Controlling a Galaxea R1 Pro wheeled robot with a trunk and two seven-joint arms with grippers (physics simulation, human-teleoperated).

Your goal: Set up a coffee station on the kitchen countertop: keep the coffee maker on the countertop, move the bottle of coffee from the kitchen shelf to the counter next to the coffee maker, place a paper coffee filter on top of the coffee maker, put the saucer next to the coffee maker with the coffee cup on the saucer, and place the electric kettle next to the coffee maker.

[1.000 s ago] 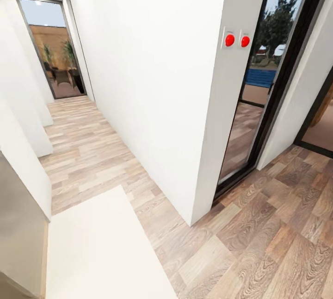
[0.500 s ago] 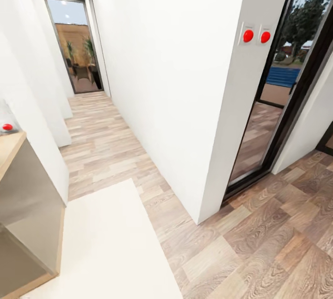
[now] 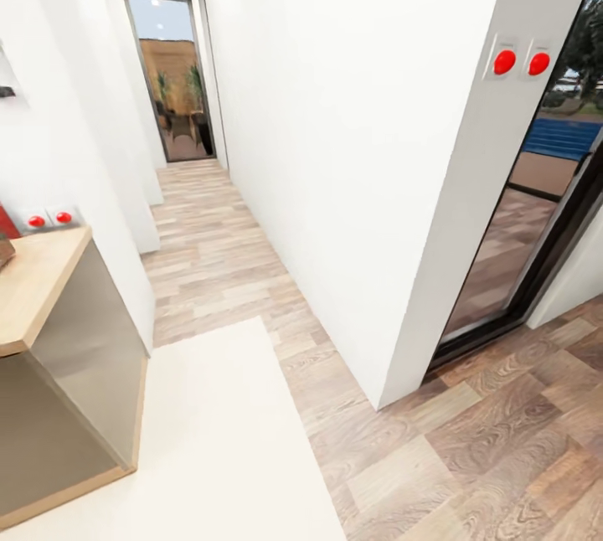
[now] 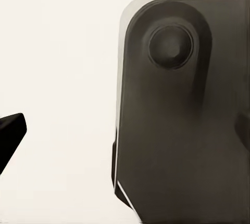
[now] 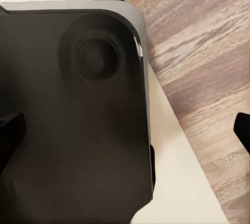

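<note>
The coffee things are out of view. In the head view the end of a wooden countertop on a grey cabinet comes in at the left. Slivers of a red and a brown item at its left edge are too cropped to identify. In the left wrist view my left gripper is open, one black fingertip over a white rug. In the right wrist view my right gripper is open and holds nothing, with its fingertips at opposite edges of the picture.
A white rug lies on the wood floor beside the cabinet. A white wall corner juts out ahead, with a glass door to its right. A hallway runs to a far glass door. A dark robot body part lies under both wrists.
The camera has turned left: the whole scene slid right and the wooden countertop with its cabinet came further into view at the left. No object has moved.
</note>
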